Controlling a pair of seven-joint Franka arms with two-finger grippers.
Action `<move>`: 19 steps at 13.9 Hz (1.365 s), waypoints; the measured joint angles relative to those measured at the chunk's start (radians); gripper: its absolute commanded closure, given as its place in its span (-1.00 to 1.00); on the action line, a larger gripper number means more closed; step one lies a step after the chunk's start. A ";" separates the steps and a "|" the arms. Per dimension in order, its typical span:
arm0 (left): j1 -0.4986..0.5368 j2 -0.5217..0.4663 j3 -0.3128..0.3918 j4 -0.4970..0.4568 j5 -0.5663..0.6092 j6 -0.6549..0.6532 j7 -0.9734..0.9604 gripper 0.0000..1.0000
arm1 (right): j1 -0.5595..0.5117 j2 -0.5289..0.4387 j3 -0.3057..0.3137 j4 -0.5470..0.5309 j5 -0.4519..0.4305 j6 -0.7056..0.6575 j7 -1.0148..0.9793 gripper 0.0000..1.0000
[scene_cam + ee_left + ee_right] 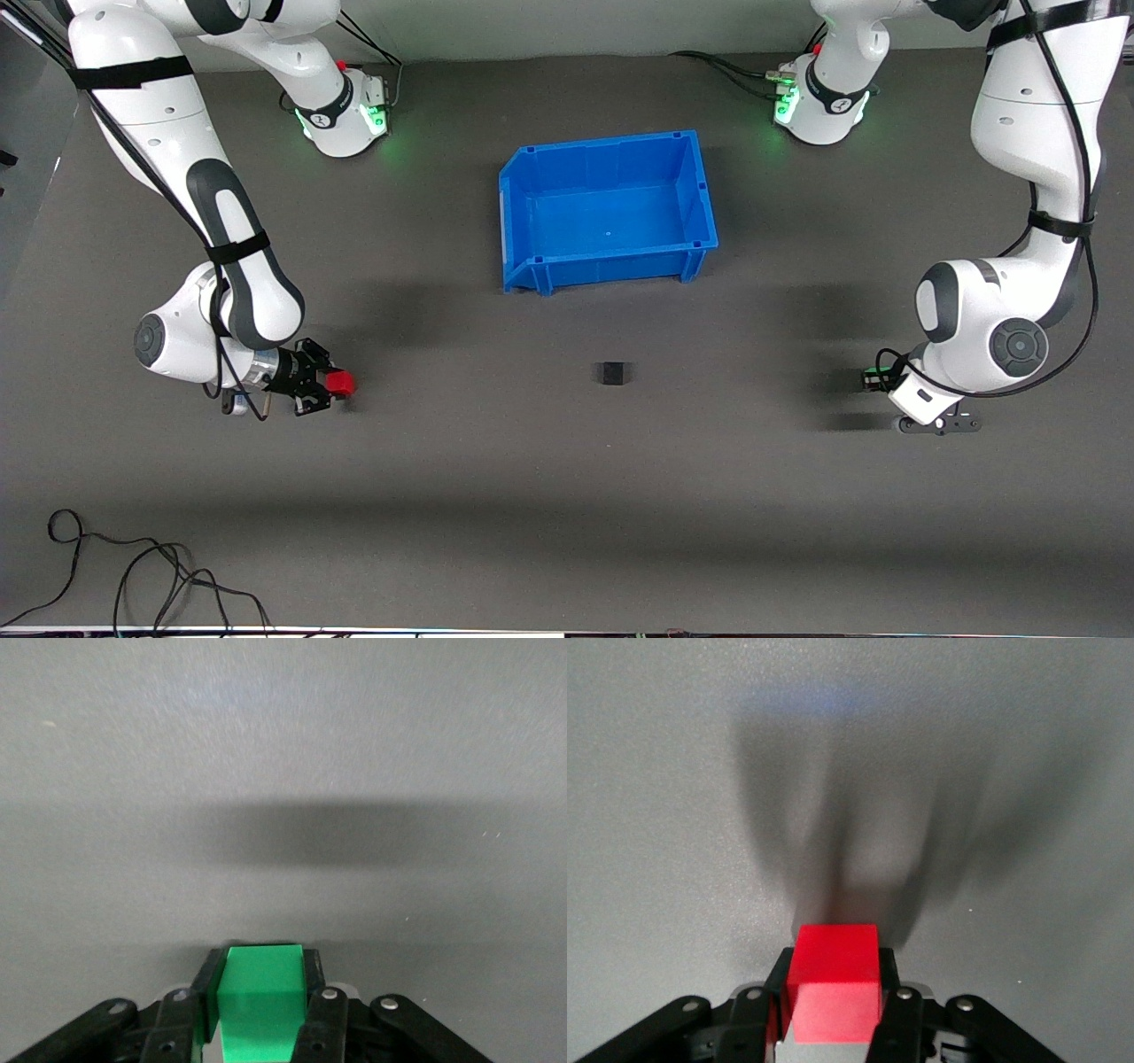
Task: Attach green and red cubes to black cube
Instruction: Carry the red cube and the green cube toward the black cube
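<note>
Front view: my right gripper [330, 387] clamps the small matte red cube [339, 383]; my left gripper [259, 1014] clamps the small matte green cube [260, 1003]. The tiny matte black cube [612, 373] sits on the table between them, nearer my left.

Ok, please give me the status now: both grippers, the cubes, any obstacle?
Right gripper shut on red cube. Left gripper shut on green cube. Black cube free on table, nearer the camera than blue bin. No obstacle visible.

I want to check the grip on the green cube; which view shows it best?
The left wrist view: the green cube fills the space between the left gripper fingers, clamped. The front view shows only a green sliver under the wrist. The right wrist view shows none of it.
</note>
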 measured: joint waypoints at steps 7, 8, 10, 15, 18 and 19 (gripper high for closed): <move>-0.141 -0.069 -0.015 0.063 -0.125 -0.105 -0.679 1.00 | 0.008 -0.023 0.003 0.035 0.000 -0.030 0.000 0.65; -0.167 -0.073 -0.015 0.075 -0.125 -0.137 -0.776 1.00 | 0.017 -0.032 0.004 0.054 0.000 -0.057 0.014 0.65; -0.205 -0.074 -0.015 0.090 -0.129 -0.162 -0.948 1.00 | 0.053 -0.046 0.005 0.101 0.000 -0.094 0.076 0.67; -0.282 -0.065 -0.017 0.092 -0.138 -0.145 -1.446 1.00 | 0.216 -0.047 0.009 0.204 0.000 -0.099 0.354 0.68; -0.365 -0.049 -0.021 0.092 -0.140 -0.061 -1.719 1.00 | 0.312 -0.007 0.011 0.283 0.000 -0.099 0.528 0.73; -0.398 -0.038 -0.022 0.092 -0.140 -0.024 -1.791 1.00 | 0.341 0.015 0.011 0.314 0.000 -0.098 0.585 0.74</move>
